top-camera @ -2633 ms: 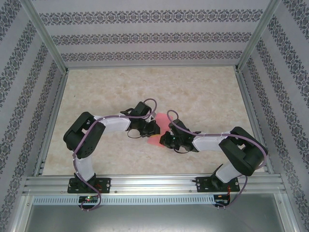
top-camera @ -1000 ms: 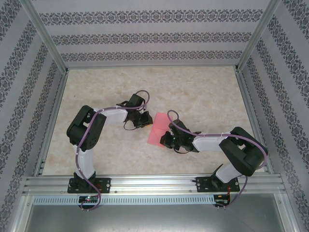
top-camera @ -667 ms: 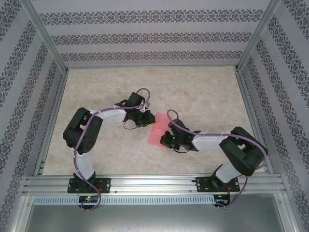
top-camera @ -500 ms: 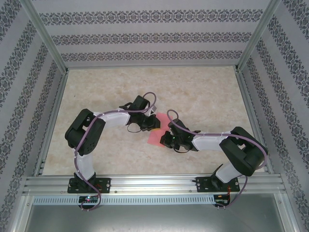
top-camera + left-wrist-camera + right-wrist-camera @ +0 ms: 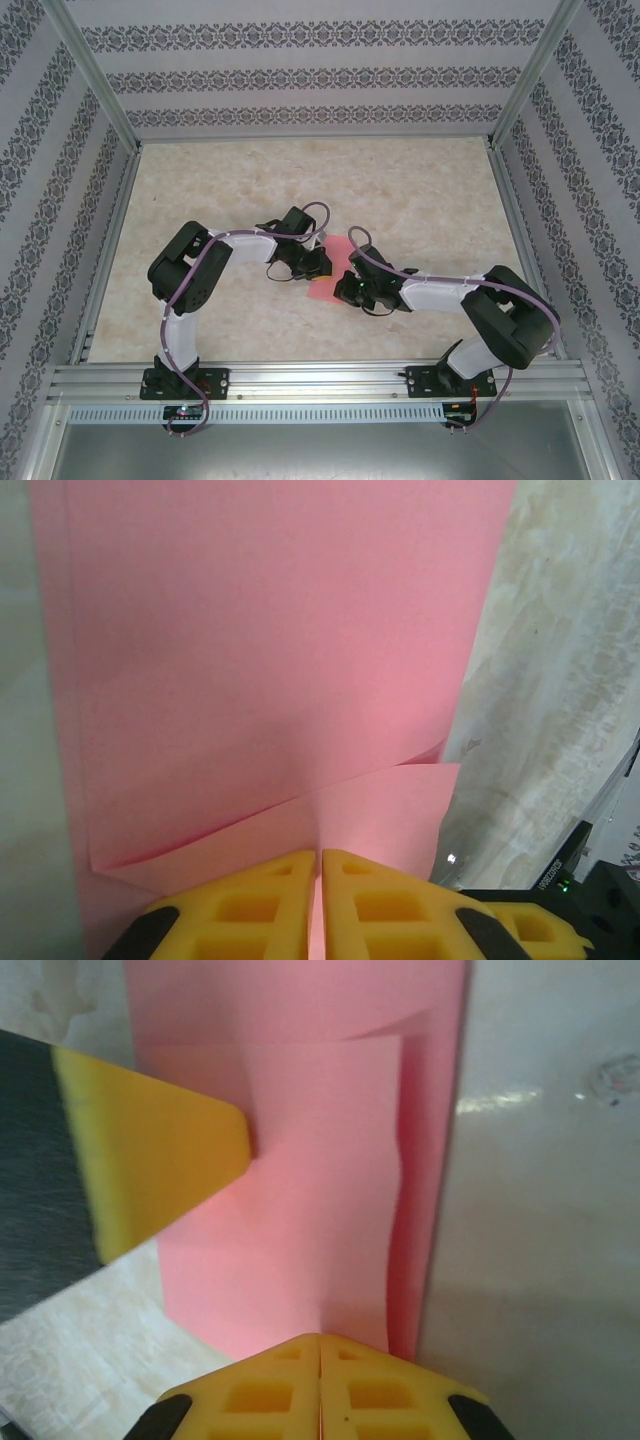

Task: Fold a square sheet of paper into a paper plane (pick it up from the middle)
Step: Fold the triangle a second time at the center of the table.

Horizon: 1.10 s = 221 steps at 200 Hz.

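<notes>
Two claws have closed in on one thin pink-red sheet of paper (image 5: 325, 292), which lies a little nearer than the middle of the pale marbled table (image 5: 420, 190). A second ago the left claw (image 5: 308, 262) stood off to the left and the sheet showed as a broad pink patch. Now it has swung back over the sheet's left part, so from above only a small wedge shows between the two claws. The right claw (image 5: 348, 289) has kept its place at the sheet's near right side. In the left wrist view the left claw's yellow fingers are nearly shut together at the edge of a slanting flap that lies over the flat layer. I can't tell whether they nip the paper or only bear down on it. The right claw's fingers are likewise nearly closed, tips against the sheet, with one yellow finger (image 5: 160, 1160) of the left claw touching the paper from the side. I'd judge the left claw came back to press or crease a fold. The sheet is layered but has no point or wings yet, so most of the folding is still ahead.
</notes>
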### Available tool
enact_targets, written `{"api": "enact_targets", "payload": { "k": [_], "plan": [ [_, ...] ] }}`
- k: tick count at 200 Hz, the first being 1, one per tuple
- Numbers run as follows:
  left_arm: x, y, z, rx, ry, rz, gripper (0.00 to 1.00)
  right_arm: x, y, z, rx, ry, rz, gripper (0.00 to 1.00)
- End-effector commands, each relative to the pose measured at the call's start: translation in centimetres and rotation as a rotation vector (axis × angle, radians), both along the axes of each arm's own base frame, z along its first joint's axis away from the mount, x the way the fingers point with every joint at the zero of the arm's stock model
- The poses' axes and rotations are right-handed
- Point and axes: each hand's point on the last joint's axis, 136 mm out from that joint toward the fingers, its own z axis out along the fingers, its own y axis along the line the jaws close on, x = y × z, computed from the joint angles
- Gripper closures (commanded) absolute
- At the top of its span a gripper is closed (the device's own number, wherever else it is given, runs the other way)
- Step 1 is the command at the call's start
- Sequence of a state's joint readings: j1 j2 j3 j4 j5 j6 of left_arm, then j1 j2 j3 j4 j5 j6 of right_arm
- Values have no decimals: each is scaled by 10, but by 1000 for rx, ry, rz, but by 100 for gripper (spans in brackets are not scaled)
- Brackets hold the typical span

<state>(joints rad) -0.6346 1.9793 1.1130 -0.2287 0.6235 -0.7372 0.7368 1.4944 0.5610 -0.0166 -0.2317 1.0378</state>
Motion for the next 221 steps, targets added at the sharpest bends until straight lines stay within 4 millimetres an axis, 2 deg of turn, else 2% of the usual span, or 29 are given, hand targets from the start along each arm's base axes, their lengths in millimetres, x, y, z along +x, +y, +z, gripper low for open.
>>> {"api": "enact_targets", "payload": {
  "k": [1,26,63,93,136,175,221],
  "plan": [
    [-4,19,-27,115,3,11,86,17,15,30,59,-71,12,92],
    [-5,18,-28,111,5,9,86,28,23,35,77,-85,12,91],
    [-5,16,-27,102,9,11,86,36,28,14,58,-48,1,92],
    [-5,16,-26,99,9,9,86,29,21,-13,29,7,-18,92],
    [-5,18,-29,112,12,12,87,15,9,-32,12,54,-35,92],
    [-4,20,-31,129,8,20,87,6,-2,-39,-2,73,-47,92],
    [-5,27,-38,167,15,29,88,3,0,-20,62,46,-44,88]
  ]
}}
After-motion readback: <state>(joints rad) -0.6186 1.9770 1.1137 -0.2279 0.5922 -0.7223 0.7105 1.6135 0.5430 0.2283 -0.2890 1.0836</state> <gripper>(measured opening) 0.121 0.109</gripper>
